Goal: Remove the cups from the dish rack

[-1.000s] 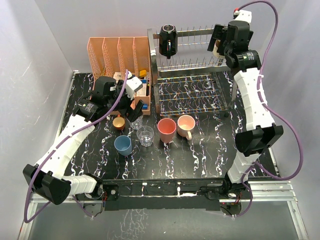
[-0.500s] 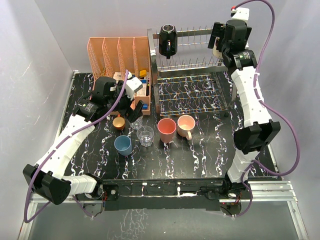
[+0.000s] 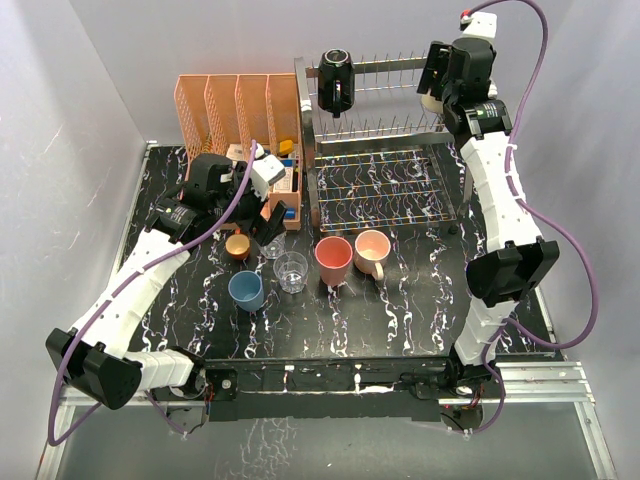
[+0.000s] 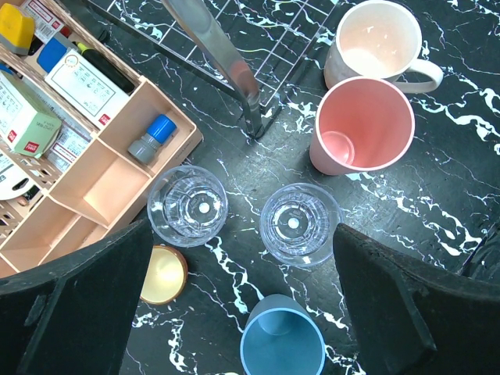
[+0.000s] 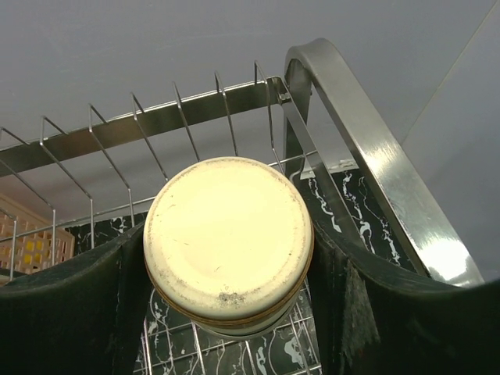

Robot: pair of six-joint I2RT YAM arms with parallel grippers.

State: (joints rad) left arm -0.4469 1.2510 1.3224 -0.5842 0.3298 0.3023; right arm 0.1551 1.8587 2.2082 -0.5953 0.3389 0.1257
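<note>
Cream cup [image 5: 228,244], base facing right tool [image 5: 230,258], axis along it | clamped | left tool [image 4: 242,301] spread, empty

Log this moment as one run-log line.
right hand gripping cream-bottomed cup at dish rack top tier | left hand open above clear glasses | black mug on rack | six cups on table

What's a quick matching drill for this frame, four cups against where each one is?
Things:
1. black mug
2. cream-bottomed cup
3. blue tumbler
4. peach mug

Places:
A. on the table, just right of the pink tumbler in the top view
B. between the right pincer fingers
C. on the dish rack upper tier
D. on the table, front-most of the cups

Pairs: 1-C, 2-B, 3-D, 4-A
</note>
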